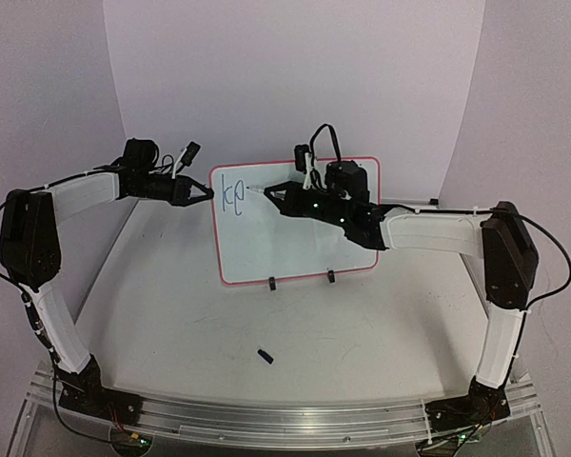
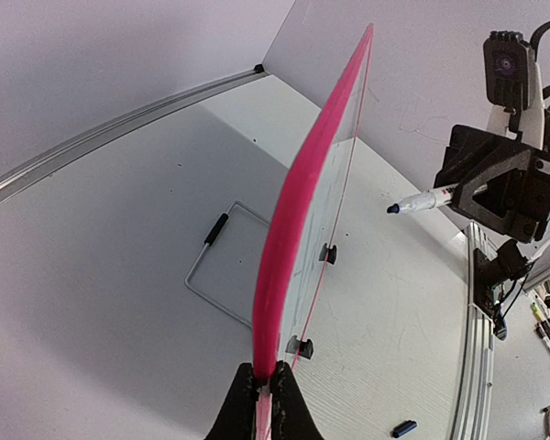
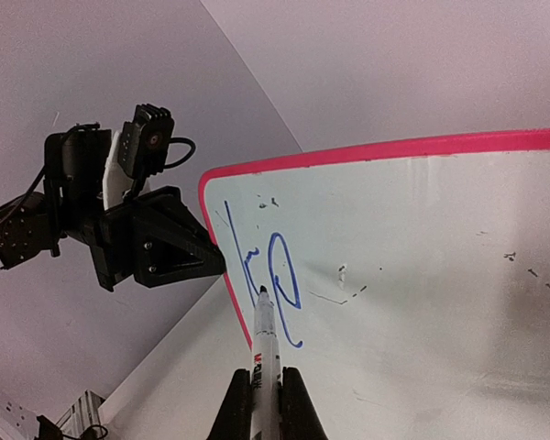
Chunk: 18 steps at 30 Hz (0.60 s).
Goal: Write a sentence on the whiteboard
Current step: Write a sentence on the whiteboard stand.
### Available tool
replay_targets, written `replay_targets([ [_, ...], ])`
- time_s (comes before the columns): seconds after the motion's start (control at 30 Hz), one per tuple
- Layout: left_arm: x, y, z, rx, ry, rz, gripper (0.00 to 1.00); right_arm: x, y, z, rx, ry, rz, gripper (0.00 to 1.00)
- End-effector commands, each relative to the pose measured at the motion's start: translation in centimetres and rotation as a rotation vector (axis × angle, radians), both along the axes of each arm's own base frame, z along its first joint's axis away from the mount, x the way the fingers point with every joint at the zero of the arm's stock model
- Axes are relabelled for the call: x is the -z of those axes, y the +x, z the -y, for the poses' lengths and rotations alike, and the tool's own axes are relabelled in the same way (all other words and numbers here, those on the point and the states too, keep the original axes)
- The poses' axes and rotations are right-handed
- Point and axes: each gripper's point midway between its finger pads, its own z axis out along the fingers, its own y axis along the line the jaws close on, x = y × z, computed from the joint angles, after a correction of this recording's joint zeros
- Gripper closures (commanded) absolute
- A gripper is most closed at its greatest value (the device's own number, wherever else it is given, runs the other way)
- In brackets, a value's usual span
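Observation:
The whiteboard (image 1: 295, 238) stands upright on the table, white with a pink rim (image 2: 298, 211). My left gripper (image 1: 207, 193) is shut on its left edge, the jaws (image 2: 266, 390) clamping the rim. Of the sentence (image 1: 233, 197), only the blue letters "ke" (image 3: 273, 266) show, near the top left corner. My right gripper (image 3: 266, 394) is shut on a white marker (image 3: 264, 339) that points at these letters. In the left wrist view the marker's tip (image 2: 392, 209) hangs a little off the board's face.
A dark marker cap (image 1: 265, 356) lies on the table in front of the board. Two black clip feet (image 1: 271, 283) (image 1: 331, 276) hold the board's lower edge. A wire stand (image 2: 222, 261) lies behind the board. A metal rail (image 1: 285, 419) runs along the near edge.

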Motion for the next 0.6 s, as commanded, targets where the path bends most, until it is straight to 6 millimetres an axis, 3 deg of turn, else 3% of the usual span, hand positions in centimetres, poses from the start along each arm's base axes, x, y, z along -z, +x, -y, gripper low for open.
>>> replay_targets([
  [0.0, -1.0, -1.8, 0.8, 0.039, -0.004, -0.007, 1.0, -1.3, 0.8, -0.3, 0.019, 0.023, 0.038, 1.0],
  [0.57, -0.8, -1.7, 0.8, 0.039, 0.003, -0.007, 1.0, 1.2, 3.0, 0.0, 0.082, -0.005, -0.01, 1.0],
])
